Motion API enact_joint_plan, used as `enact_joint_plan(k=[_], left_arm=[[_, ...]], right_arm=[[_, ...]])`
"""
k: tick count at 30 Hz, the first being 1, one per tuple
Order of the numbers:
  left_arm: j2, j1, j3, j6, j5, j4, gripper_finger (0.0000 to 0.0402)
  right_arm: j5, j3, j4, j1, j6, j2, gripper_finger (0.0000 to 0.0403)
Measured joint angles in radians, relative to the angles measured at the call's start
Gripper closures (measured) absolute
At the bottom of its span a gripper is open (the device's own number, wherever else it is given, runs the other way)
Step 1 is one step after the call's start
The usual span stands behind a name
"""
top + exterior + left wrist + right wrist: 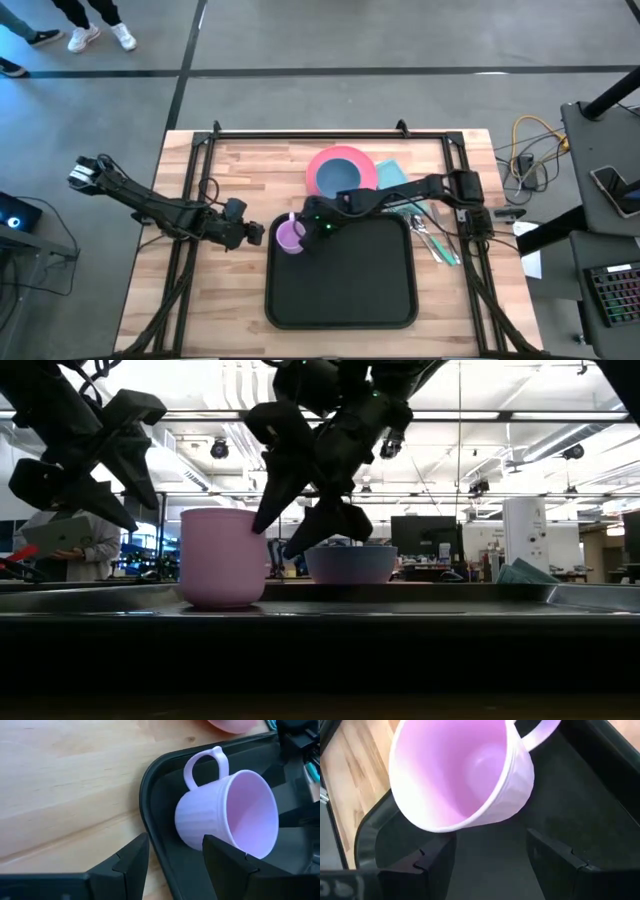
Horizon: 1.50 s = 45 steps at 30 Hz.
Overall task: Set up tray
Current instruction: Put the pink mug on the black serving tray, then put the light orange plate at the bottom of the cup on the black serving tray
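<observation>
A: One item is on the tray (340, 290) so far: the pink mug (290, 236), upright in the tray corner nearest the left arm. Pink plate (340, 170), bowl, teal napkin (392, 174) and cutlery (432, 238) lie off the tray on the table.

B: Grippers?

A: Right gripper (312, 228) just beside the mug, fingers apart, nothing held. Left gripper (254, 234) outside the tray rim, fingers apart.

B: Room?

A: Most of the tray floor is bare; the mug sits close to the rim.
</observation>
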Motion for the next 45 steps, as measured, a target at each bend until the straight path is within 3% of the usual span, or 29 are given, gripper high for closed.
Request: enact_joint_plan(k=[4,8,23,31,37,42,45], left_arm=[[0.000,0.000,0.000,0.013,0.000,0.000,0.0236],[0.000,0.000,0.000,0.013,-0.003,0.001,0.0236],[0.000,0.001,-0.003,0.050,-0.016,0.061,0.0236],[0.000,0.001,-0.005,0.050,-0.016,0.061,0.0236],[0.000,0.001,-0.007,0.065,-0.017,0.060,0.0236],[0.000,0.000,-0.010,0.066,-0.020,0.059,0.0236],[0.000,0.000,-0.015,0.066,-0.027,0.060,0.0236]], right_arm=[[0.015,0.010,-0.041,-0.001,-0.004,0.005,0.0177],[0.105,0.008,-0.116,-0.002,-0.014,-0.007,0.0178],[0.254,0.020,-0.074,-0.010,-0.056,-0.010,0.0179],[0.289,0.009,-0.320,-0.032,-0.025,-0.067,0.0179],[0.265,-0.112,-0.358,-0.034,0.059,-0.198,0.0179],[0.263,-0.336,-0.327,-0.037,0.231,-0.349,0.0179],[0.264,-0.499,-0.210,-0.053,0.379,-0.458,0.0179]])
